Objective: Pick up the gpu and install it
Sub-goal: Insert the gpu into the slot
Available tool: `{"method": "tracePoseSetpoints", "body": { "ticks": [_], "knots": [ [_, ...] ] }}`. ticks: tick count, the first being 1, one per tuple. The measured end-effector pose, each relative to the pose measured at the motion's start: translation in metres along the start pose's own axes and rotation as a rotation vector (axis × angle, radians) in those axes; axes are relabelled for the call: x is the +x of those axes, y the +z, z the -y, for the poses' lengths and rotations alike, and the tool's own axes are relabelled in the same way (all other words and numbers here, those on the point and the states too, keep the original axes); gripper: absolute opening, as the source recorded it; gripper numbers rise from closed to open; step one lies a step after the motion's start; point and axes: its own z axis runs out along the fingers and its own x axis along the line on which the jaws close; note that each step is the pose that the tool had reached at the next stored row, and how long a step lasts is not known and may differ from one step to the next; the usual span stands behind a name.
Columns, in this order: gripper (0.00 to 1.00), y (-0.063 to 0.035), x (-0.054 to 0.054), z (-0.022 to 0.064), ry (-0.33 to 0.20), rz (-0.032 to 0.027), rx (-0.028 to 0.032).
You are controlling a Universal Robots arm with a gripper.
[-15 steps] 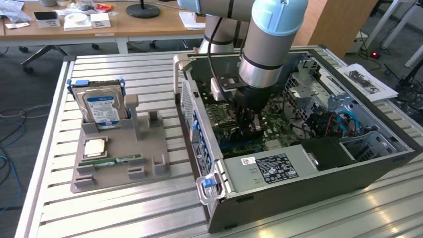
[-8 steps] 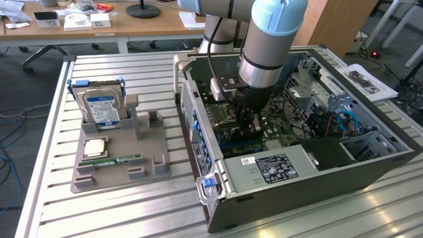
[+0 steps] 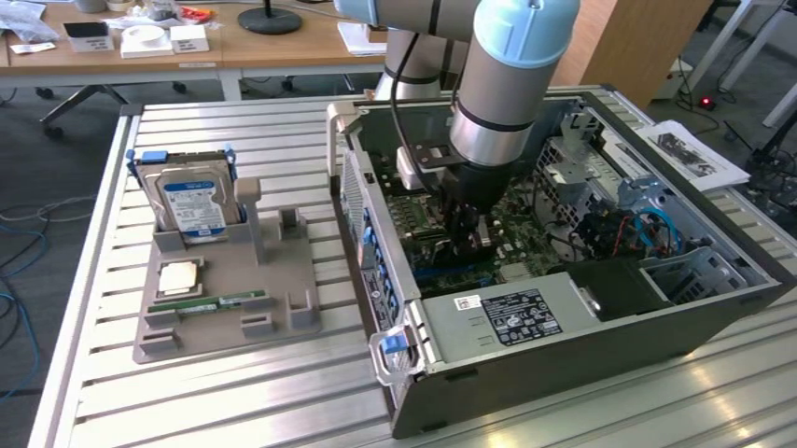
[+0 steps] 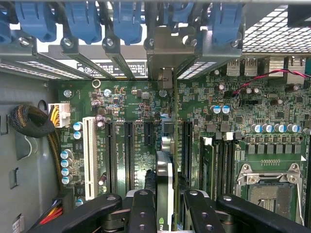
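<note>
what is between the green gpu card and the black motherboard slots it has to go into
Nothing visible. The gripper holds the green circuit-board gpu edge-on over the black expansion slots; the one directly beneath is hidden by the card.

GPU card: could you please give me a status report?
Black claw shut on flat silver-edged gpu card, held edge-on. Card over black slots of green motherboard. No obstruction seen.

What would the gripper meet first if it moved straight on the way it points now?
The gripper, shut on the gpu, points at the motherboard; the card's edge would likely reach it first, beside the black slots, though depth is unclear.
</note>
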Motion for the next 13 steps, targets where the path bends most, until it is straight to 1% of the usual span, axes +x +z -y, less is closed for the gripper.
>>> {"method": "tracePoseSetpoints", "body": {
  "ticks": [13],
  "knots": [
    [0.27,0.0000,-0.0003,-0.0002,0.000,0.0000,0.0000]
  ]
}}
